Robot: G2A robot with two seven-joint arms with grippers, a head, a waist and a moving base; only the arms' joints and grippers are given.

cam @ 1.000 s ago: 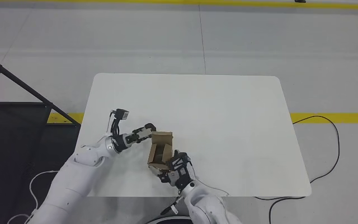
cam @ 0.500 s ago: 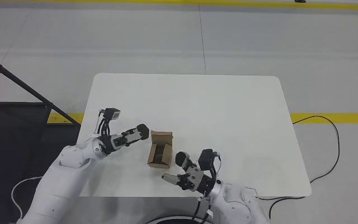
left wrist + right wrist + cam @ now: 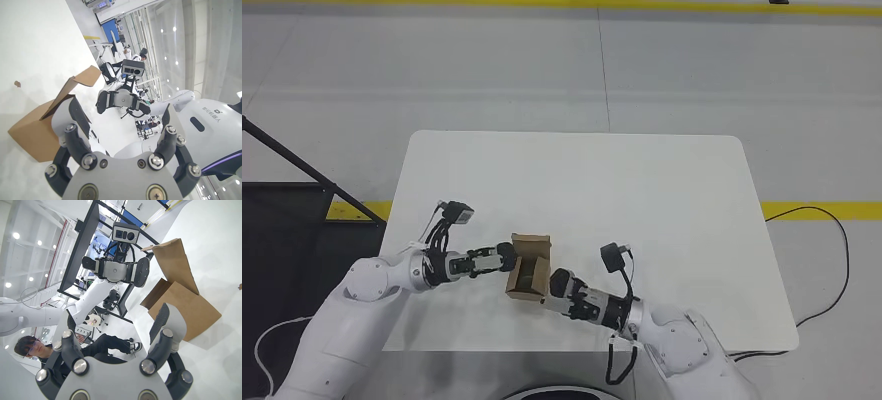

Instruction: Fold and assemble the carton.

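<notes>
The carton stands open-topped on the table, near its front-left part, with one flap raised. The left gripper sits just beside one wall and the right gripper just beside the opposite near corner. Both sets of jaws are spread and hold nothing. From the left wrist view one finger overlaps the carton wall, but I cannot tell whether it touches. I judge the main risk to be an uneven push: the carton is light and unrestrained, so contact from one side alone may slide it, twist it or tip it over. A second risk is crushing the raised flap if a finger comes in above the fold line. The grippers face each other across the carton, so closing in together may bring the fingers into collision. The front table edge lies near the carton, so I avoid pushing that way. Open room lies toward the far and right side.
</notes>
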